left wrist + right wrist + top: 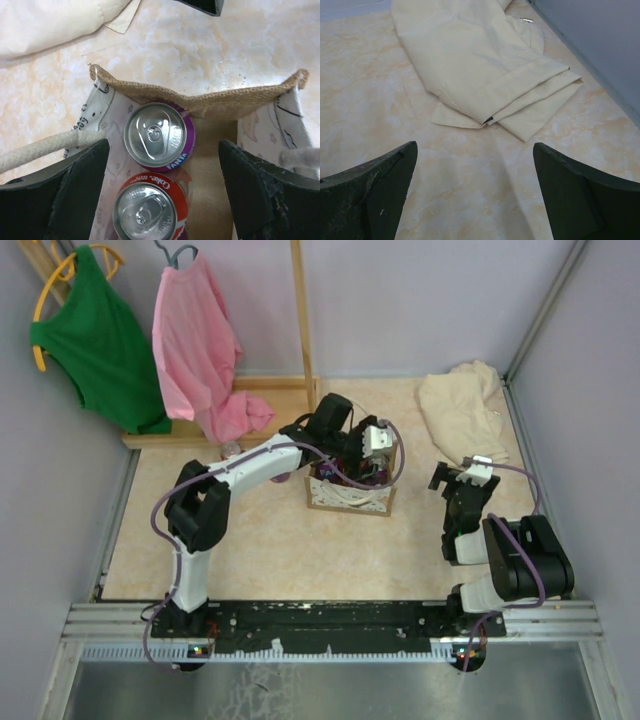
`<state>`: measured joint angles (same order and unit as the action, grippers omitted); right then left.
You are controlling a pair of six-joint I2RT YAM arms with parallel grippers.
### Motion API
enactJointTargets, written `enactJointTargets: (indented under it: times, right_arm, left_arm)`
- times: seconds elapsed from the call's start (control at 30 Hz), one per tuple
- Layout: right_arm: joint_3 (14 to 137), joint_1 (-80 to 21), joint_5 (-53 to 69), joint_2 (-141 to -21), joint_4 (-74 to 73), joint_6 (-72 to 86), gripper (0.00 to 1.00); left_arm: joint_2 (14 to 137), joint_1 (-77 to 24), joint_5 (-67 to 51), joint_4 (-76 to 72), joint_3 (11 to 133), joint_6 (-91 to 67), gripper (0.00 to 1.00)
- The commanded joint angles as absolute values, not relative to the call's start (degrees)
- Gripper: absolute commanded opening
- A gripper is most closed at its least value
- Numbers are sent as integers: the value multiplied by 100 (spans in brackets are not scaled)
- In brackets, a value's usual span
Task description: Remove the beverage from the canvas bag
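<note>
Left gripper [161, 145], spread wide, is hovering over the canvas bag [225, 102], Fanta can [157, 134] between fingertips, wall crowding at 12 o'clock.

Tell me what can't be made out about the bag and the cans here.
Top external: the left arm covers the mouth of the canvas bag.
Left wrist: the bottom edge cuts off the Coke can; the Fanta can shows only its top.
Right wrist: a small metal item beside the cream cloth is too small to name.

Beige marbled table [250, 550], canvas bag [345, 500] near centre, folded cream cloth [462, 410] far right, wooden rack base [290, 396] behind
</note>
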<state>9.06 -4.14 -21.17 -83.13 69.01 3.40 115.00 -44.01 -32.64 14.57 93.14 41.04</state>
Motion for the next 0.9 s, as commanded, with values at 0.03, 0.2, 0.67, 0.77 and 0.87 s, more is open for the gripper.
enactJointTargets:
  times: [0.03, 0.2, 0.67, 0.77, 0.87]
  right_arm:
    - [984, -466, -2215, -8323, 7153, 277, 99]
    - [984, -466, -2209, -8323, 7150, 271, 99]
    - [984, -465, -2210, -8323, 7150, 276, 99]
    - [984, -466, -2210, -8328, 7148, 271, 99]
    - [984, -466, -2210, -8328, 7147, 275, 99]
  left_arm:
    - [11707, -4419, -3436, 1472, 9677, 4234, 96]
    - [11794, -4421, -3460, 1491, 9721, 4224, 95]
    - [12027, -4427, -3871, 1461, 9712, 4071, 92]
    - [12089, -4427, -3926, 1433, 9742, 4034, 92]
    - [12170, -4430, -3935, 1452, 9791, 4032, 92]
